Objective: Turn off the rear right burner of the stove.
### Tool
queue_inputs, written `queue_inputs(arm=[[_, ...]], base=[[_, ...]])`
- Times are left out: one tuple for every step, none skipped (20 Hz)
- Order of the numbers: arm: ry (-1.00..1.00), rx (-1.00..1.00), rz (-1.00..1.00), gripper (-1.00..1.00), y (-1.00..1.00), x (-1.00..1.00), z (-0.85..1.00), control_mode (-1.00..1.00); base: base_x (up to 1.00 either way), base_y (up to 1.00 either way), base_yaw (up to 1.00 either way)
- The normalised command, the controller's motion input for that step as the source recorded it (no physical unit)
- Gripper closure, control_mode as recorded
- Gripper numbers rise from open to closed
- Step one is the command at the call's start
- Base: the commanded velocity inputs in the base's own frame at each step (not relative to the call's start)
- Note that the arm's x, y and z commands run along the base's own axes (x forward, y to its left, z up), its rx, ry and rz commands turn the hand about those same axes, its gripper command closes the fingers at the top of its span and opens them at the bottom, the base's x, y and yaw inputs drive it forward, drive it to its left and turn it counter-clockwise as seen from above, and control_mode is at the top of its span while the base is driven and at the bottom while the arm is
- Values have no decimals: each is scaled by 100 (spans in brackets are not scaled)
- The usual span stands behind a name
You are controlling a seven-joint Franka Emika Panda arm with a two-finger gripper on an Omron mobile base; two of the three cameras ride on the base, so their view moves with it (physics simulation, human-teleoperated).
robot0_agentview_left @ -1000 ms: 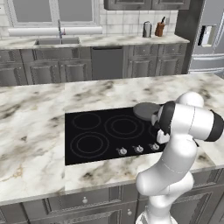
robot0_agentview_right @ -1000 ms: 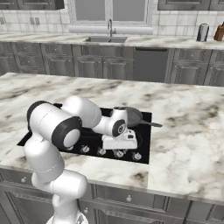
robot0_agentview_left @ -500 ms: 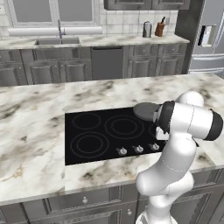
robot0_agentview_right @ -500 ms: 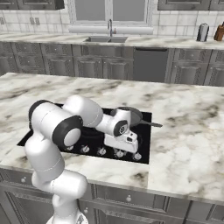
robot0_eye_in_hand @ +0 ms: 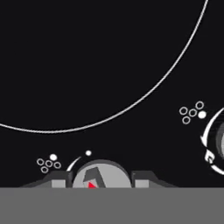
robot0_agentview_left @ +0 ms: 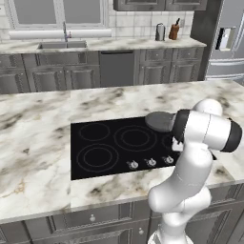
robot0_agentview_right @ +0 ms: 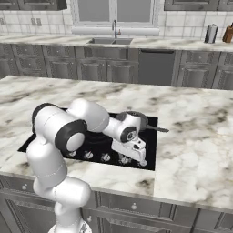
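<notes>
The stove [robot0_agentview_left: 109, 143] is a black glass cooktop set in the marble island, also visible as stove [robot0_agentview_right: 54, 141] in the right base view. Along its front edge runs a row of silver knobs [robot0_agentview_left: 151, 162]. My gripper [robot0_agentview_right: 142, 161] points down at the right end of that row. In the hand view my gripper [robot0_eye_in_hand: 100, 179] is around a silver knob [robot0_eye_in_hand: 101, 173] with a red mark, one fingertip at each side. A second knob [robot0_eye_in_hand: 218, 142] sits at the right edge. A grey burner ring [robot0_eye_in_hand: 144, 94] curves above.
A dark grey pan [robot0_agentview_left: 159, 121] rests on the rear right burner; pan [robot0_agentview_right: 136, 119] has its handle pointing right. My arm covers the stove's right side in the left base view. Marble counter [robot0_agentview_right: 195, 150] stretches to the right, with a sink [robot0_agentview_left: 62, 45] on the far counter.
The hand has shifted slightly at the right end of the knob row and seems to have turned a little. Pan, stove and base have stayed still.
</notes>
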Motion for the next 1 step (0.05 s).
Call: queue_inputs(arm=[[0, 0, -63, 100, 16, 0, -11, -100]], base=[[0, 0, 0]])
